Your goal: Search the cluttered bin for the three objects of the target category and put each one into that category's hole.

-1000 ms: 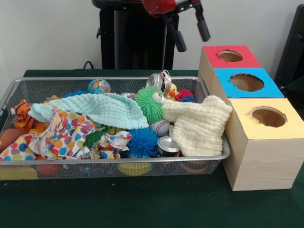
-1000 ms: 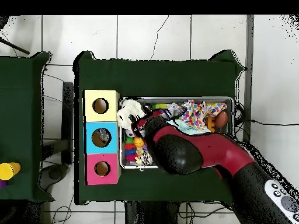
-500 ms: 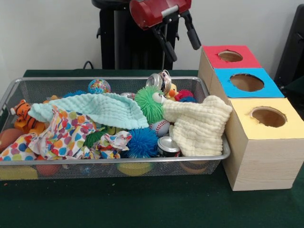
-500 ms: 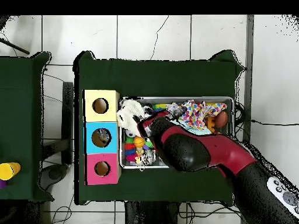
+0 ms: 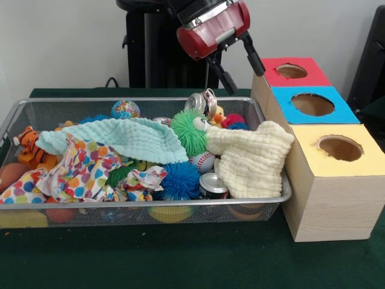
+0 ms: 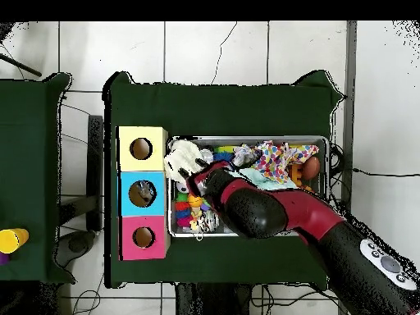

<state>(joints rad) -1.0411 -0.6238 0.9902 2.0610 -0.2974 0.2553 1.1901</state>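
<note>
From the front, the gripper (image 5: 242, 66) is seen above the far right corner of the wire bin (image 5: 144, 205), its two fingers spread apart and empty. A crushed can (image 5: 201, 103) lies just below it at the bin's back; a second can (image 5: 213, 185) stands at the front rim beside the cream cloth (image 5: 249, 156).

From overhead, the arm (image 6: 271, 213) is seen across the bin, beside the three-holed box (image 6: 143, 193).
</note>
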